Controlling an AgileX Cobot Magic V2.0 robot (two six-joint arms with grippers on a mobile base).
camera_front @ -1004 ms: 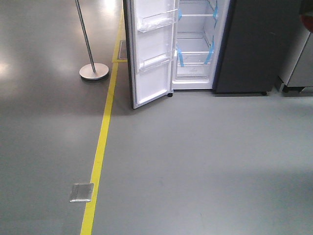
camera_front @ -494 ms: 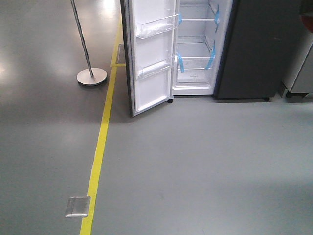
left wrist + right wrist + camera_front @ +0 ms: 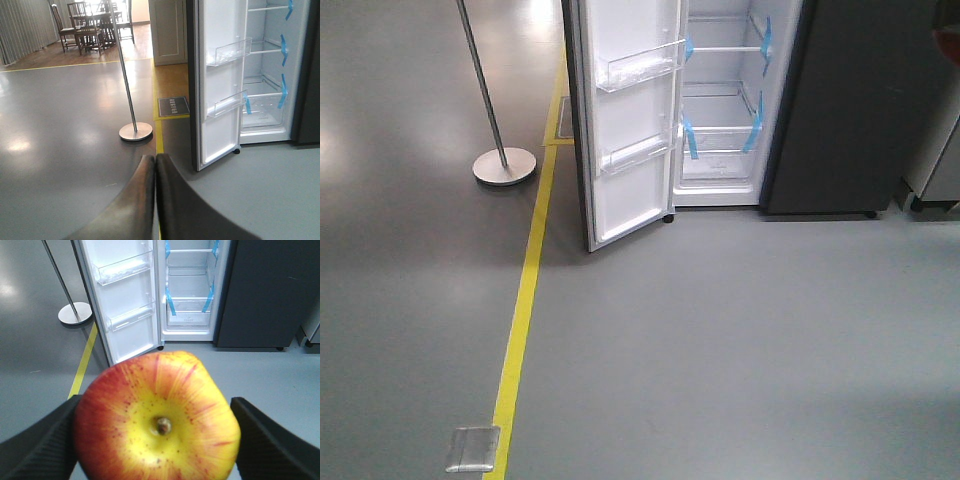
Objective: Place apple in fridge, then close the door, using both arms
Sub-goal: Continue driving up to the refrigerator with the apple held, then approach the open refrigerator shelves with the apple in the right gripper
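Two risks: the apple [image 3: 157, 440], clamped in the right claw [image 3: 155, 407], may slip; the left claw [image 3: 155, 160], pressed together, could clip the open door [image 3: 630, 190], upper centre, nearing the fridge [image 3: 840, 100].

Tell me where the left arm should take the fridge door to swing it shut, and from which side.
Take the door by its free vertical edge, the one nearest the camera, coming from its dark outer side on the left. It stands wide open, hinged beside the fridge compartment, so that edge probably gives most leverage.
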